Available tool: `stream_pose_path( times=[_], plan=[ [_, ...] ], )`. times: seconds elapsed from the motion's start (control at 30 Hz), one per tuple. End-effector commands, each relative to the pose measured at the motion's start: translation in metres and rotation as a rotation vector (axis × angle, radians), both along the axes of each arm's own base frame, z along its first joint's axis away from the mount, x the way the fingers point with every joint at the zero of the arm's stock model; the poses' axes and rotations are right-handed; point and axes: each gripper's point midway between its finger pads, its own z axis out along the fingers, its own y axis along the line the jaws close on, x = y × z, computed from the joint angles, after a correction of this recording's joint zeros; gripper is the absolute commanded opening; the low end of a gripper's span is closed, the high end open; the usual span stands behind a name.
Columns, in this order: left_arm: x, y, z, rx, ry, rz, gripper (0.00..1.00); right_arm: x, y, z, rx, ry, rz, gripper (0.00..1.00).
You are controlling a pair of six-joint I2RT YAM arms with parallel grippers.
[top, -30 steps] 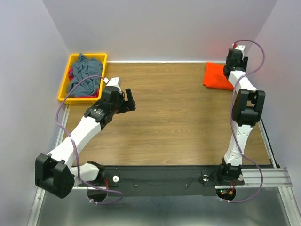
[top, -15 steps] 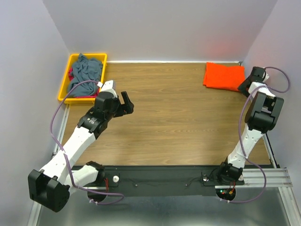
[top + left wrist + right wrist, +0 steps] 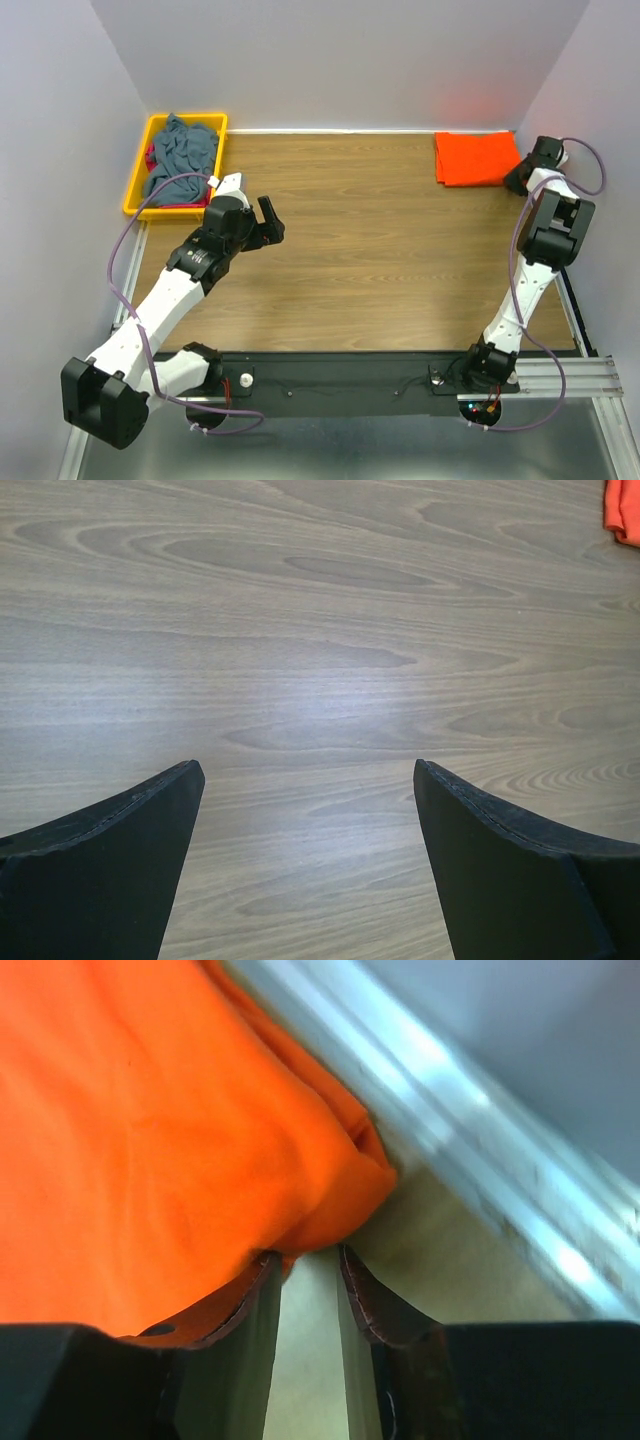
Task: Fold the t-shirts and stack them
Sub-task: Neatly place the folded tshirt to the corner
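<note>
L jaws gaping; R jaws narrow at fold of orange t-shirt (image 3: pixel 150 1110), grip unclear.

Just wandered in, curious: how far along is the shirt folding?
Done: the orange t-shirt lies folded in the far right corner. In hand: the right gripper is at its edge; grip unclear. To do: the grey-blue t-shirt, crumpled in the yellow bin; the left gripper hovers open.

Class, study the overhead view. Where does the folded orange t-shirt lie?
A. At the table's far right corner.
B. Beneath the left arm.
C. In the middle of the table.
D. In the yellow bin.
A: the orange t-shirt lies flat at the far right corner of the table, well away from the yellow bin at the far left.
</note>
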Motion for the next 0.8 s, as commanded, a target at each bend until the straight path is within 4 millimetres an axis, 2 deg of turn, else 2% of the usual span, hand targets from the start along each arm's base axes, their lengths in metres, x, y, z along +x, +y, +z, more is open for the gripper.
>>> stream_pose_path(
  times=[0.0,0.07,0.2,0.23,0.27,0.3,0.33,0.4,0.43,0.5,0.6,0.67,0.7,0.73,0.77],
  plan=[
    [0.006,0.002,0.01,-0.008,-0.036,0.021,0.99,0.024,-0.025,0.033,-0.054,-0.091,-0.025,0.36],
    [0.006,0.004,0.012,-0.002,-0.042,0.034,0.99,0.027,-0.019,0.043,-0.034,-0.116,-0.005,0.38],
    [0.006,0.013,0.025,0.01,-0.09,0.064,0.99,0.007,0.008,0.061,0.042,-0.137,0.04,0.47],
    [0.006,0.016,0.03,0.019,-0.102,0.073,0.99,-0.008,0.016,0.078,0.044,-0.148,0.046,0.54],
    [0.005,0.019,0.035,0.025,-0.117,0.082,0.99,-0.018,0.022,0.082,0.052,-0.146,0.05,0.57],
    [0.004,0.026,0.042,0.033,-0.143,0.106,0.99,-0.027,0.028,0.094,0.055,-0.16,0.059,0.6],
    [0.002,0.031,0.048,0.046,-0.163,0.116,0.99,-0.047,0.037,0.111,0.05,-0.174,0.065,0.68],
    [-0.002,0.043,0.064,0.058,-0.214,0.163,0.99,-0.067,0.049,0.139,0.033,-0.209,0.081,0.77],
    [-0.005,0.054,0.074,0.069,-0.25,0.2,0.99,-0.091,0.059,0.163,0.017,-0.236,0.083,0.8],
    [-0.01,0.064,0.086,0.075,-0.291,0.237,0.99,-0.116,0.072,0.179,0.011,-0.253,0.089,0.87],
    [-0.024,0.09,0.104,0.082,-0.356,0.339,0.99,-0.17,0.095,0.221,-0.043,-0.325,0.087,0.91],
    [-0.033,0.103,0.114,0.084,-0.388,0.388,0.99,-0.191,0.107,0.241,-0.094,-0.379,0.066,0.96],
    [-0.042,0.113,0.123,0.073,-0.422,0.428,0.99,-0.212,0.113,0.268,-0.163,-0.444,0.035,0.96],
    [-0.047,0.118,0.126,0.065,-0.438,0.446,0.99,-0.214,0.136,0.278,-0.185,-0.462,0.092,0.97],
    [-0.057,0.127,0.133,0.05,-0.47,0.479,0.99,-0.225,0.144,0.281,-0.217,-0.443,0.109,0.99]
  ],
)
